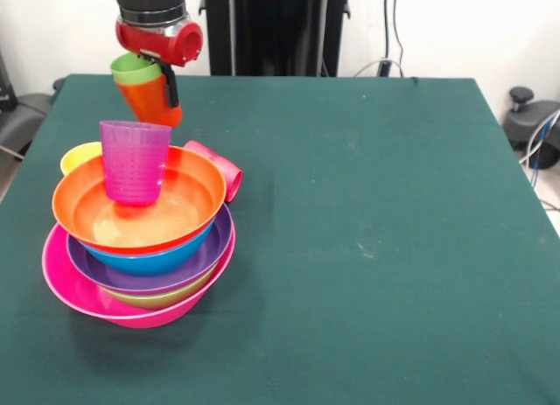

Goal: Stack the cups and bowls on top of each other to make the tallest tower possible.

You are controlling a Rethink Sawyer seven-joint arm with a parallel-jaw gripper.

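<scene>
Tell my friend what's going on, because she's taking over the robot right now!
Gripper: in the air behind the tower, shut on the orange cup, which has the green cup nested inside.
Tower: pink bowl at the bottom, then green, purple, blue, and the orange bowl on top, with the purple cup standing upright in it.
Behind the tower: the yellow cup, and the pink cup on its side.
Left: stack the four remaining cups.

Glossy plastic bowls point(140, 239), translucent purple cup point(134, 161), matt cloth table point(367, 247)
</scene>
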